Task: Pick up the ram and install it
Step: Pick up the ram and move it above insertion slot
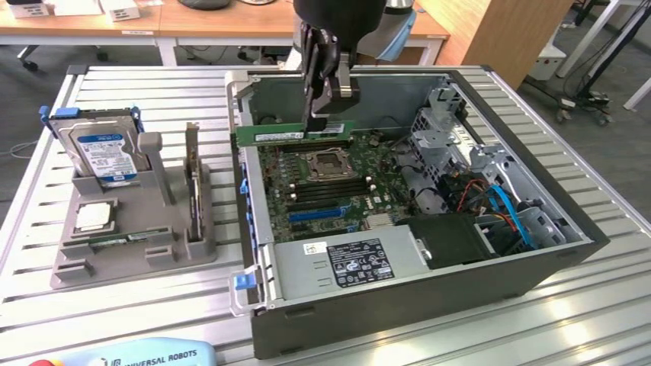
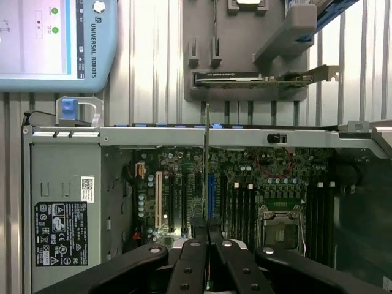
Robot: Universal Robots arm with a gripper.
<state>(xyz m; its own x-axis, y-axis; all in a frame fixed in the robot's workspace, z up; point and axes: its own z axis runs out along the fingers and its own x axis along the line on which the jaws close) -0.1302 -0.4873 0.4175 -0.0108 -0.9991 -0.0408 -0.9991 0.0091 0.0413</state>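
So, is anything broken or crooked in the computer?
Nothing stands out. The pincer holds the ram evenly over the open computer, and the hard drive stands upright in its gray holder.

Open space above motherboard [image 1: 305, 192], drive cage [image 1: 447, 136] beside, case walls [image 1: 407, 305] around

Two cameras, one case [image 1: 428, 297]
Exterior looks down from afar; wrist looks straight down past the tool [image 2: 207, 225]; both share the motherboard [image 1: 315, 194].
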